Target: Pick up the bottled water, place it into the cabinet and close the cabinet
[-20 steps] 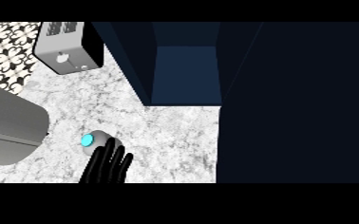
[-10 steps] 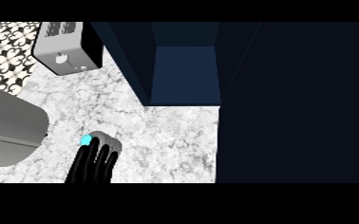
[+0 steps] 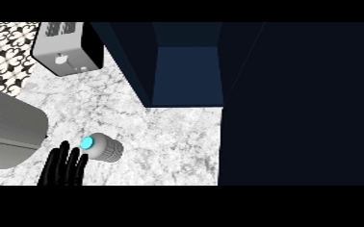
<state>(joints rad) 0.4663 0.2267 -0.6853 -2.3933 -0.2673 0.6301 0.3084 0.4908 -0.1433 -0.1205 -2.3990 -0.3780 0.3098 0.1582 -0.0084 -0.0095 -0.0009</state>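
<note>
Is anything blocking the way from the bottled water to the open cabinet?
Nothing visible. Only bare counter lies between the bottled water and the open cabinet; the left hand is right beside the bottle.

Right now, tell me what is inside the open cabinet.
The cabinet shows only bare blue interior; the bottled water lies outside on the counter. The dark panel at right covers that side.
</note>
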